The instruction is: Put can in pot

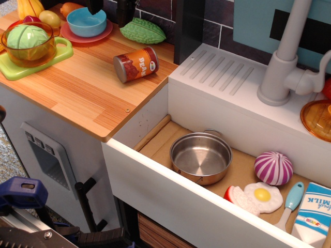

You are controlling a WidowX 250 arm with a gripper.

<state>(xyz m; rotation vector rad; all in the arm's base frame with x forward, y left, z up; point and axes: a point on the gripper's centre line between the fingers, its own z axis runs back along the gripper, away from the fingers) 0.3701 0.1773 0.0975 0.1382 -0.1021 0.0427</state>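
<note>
The can (135, 64), orange and red with grey metal ends, lies on its side on the wooden counter (83, 88). The shiny steel pot (200, 156) stands empty in the sunken sink basin (160, 135), to the lower right of the can. My gripper (111, 11) shows only as two dark fingers at the top edge, above and behind the can, near the blue bowl. The fingers stand apart with nothing between them. The gripper is clear of the can.
A blue bowl (86, 21) on a pink plate, a green vegetable (142, 31) and an amber bowl with a cabbage (28, 42) on a green board stand at the counter's back. The basin holds a purple onion (273, 168), a fried egg (258, 197), a spatula (290, 203) and a milk carton (314, 214). A grey tap (284, 62) stands behind.
</note>
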